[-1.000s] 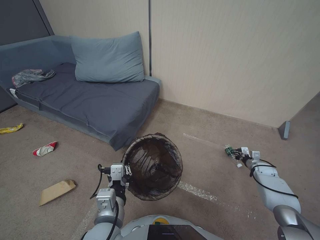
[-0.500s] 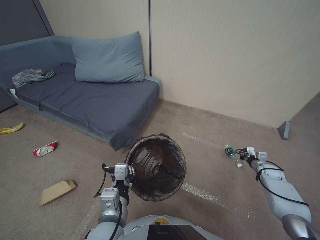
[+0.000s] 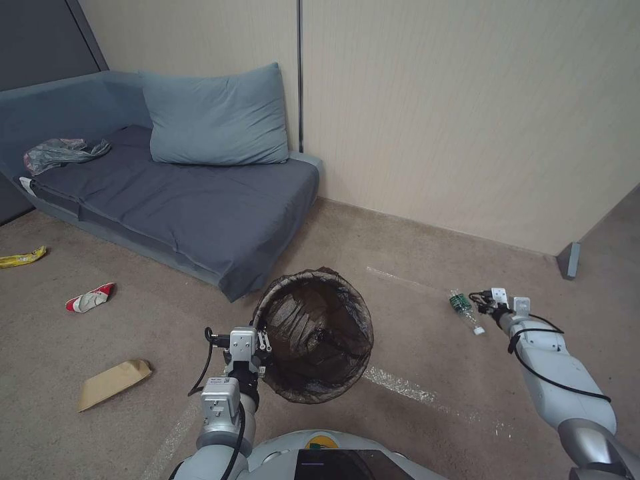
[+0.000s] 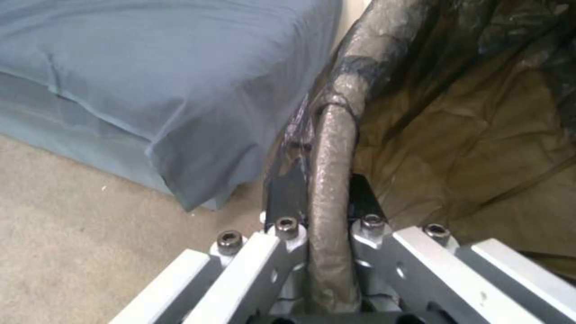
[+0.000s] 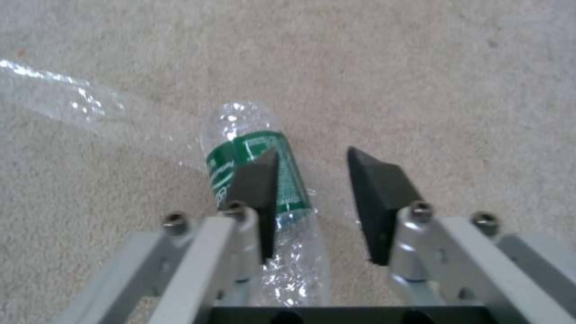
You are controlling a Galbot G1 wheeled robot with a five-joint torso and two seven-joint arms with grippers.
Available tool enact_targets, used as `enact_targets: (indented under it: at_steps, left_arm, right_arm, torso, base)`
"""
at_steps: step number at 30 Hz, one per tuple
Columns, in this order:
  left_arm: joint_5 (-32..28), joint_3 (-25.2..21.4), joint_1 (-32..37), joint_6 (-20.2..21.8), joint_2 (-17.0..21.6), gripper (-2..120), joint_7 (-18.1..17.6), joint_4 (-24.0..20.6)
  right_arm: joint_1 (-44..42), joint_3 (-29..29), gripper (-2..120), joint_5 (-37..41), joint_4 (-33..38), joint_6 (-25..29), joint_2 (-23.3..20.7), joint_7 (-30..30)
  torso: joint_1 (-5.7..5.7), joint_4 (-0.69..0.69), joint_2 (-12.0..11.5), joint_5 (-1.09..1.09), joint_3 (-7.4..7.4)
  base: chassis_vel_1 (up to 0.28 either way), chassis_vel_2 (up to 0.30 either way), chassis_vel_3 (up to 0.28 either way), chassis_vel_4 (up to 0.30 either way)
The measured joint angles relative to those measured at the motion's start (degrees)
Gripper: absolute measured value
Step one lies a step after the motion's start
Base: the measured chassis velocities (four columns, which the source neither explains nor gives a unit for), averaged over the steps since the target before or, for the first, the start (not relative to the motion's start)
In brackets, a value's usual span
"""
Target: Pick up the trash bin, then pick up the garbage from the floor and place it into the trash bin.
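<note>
I hold the trash bin [image 3: 313, 333], lined with a dark bag, off the floor at centre, with my left gripper [image 3: 260, 343] shut on its left rim. In the left wrist view the wrapped rim [image 4: 330, 148] runs between the closed fingers of that gripper [image 4: 327, 189]. A crushed clear bottle with a green label [image 3: 465, 310] lies on the carpet at the right. My right gripper [image 3: 483, 303] hovers open just beside it. In the right wrist view the bottle [image 5: 258, 148] lies partly under one finger [image 5: 255, 180], off to the side of the gap of the right gripper [image 5: 309, 157].
More garbage lies on the left carpet: a tan paper bag [image 3: 113, 383], a red-and-white wrapper [image 3: 90, 297] and a yellow packet [image 3: 22, 257]. A grey sofa [image 3: 200, 200] carrying a grey plastic bag [image 3: 63, 152] stands behind. The wall [image 3: 467, 120] is close at the right.
My right gripper has drawn back a little from the bottle, which stays on the floor. The left arm has shifted the bin slightly to the right.
</note>
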Motion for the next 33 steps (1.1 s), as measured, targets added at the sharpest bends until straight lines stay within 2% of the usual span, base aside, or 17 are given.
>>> enact_targets:
  at_steps: [1, 2, 4, 5, 7, 8, 14, 17, 33]
  left_arm:
    - [0.0, 0.0, 0.0, 0.0, 0.0, 0, 0.0, 0.0]
    - [0.1, -0.1, 0.2, 0.0, 0.0, 0, 0.0, -0.3]
    - [0.2, -0.2, 0.3, 0.0, -0.1, 0, 0.0, -0.4]
    - [0.2, -0.2, 0.3, 0.0, -0.1, 0, 0.0, -0.4]
    - [0.3, -0.2, 0.3, -0.1, -0.1, 0, 0.0, -0.4]
    - [0.3, -0.2, 0.3, -0.1, -0.1, 0, 0.0, -0.4]
    - [0.3, -0.4, 0.3, -0.1, 0.0, 0, 0.0, -0.4]
    - [0.3, -0.4, 0.2, -0.1, 0.1, 0, 0.0, -0.3]
    - [0.0, -0.1, 0.1, -0.1, 1.0, 0, -0.1, 0.2]
  right_arm:
    - [0.0, 0.0, 34, 0.0, 0.0, 0.0, 0.0, 0.0]
    - [0.8, -0.2, 46, -1.0, -1.2, 0.4, 0.3, 0.1]
    - [1.9, -0.4, 58, -2.1, -2.7, 1.1, 0.5, 0.1]
    - [1.9, -0.4, 58, -2.1, -2.7, 1.1, 0.5, 0.1]
    - [3.1, -0.7, 69, -2.9, -4.3, 1.7, 0.6, 0.0]
    - [3.1, -0.7, 69, -2.9, -4.3, 1.7, 0.6, 0.0]
    - [6.1, -1.2, 93, -4.5, -8.0, 2.4, 1.1, 0.4]
    - [6.9, -1.4, 99, -5.0, -8.8, 2.3, 1.5, 0.8]
    - [10.1, -1.9, 100, -7.8, -13.0, 2.0, 3.8, 1.4]
  torso:
    - [0.00, 0.00, 0.0, 0.00, 0.00]
    - [0.00, -0.01, 0.0, 0.00, 0.00]
    - [0.00, -0.01, 0.0, 0.00, 0.00]
    - [0.00, -0.01, 0.0, 0.00, 0.00]
    - [0.00, -0.01, 0.0, 0.00, 0.00]
    - [0.00, -0.01, 0.0, 0.00, 0.00]
    - [0.00, 0.00, 0.0, 0.00, 0.00]
    - [0.00, -0.01, 0.0, 0.00, 0.00]
    - [0.00, 0.00, 0.0, -0.01, 0.00]
  base:
    - [0.000, 0.000, 0.000, 0.000]
    - [0.000, 0.000, 0.000, 0.000]
    - [0.000, 0.000, 0.000, 0.000]
    - [0.000, 0.000, 0.000, 0.000]
    - [0.000, 0.000, 0.000, 0.000]
    - [0.000, 0.000, 0.000, 0.000]
    - [0.000, 0.000, 0.000, 0.000]
    - [0.000, 0.000, 0.000, 0.000]
    - [0.000, 0.000, 0.000, 0.000]
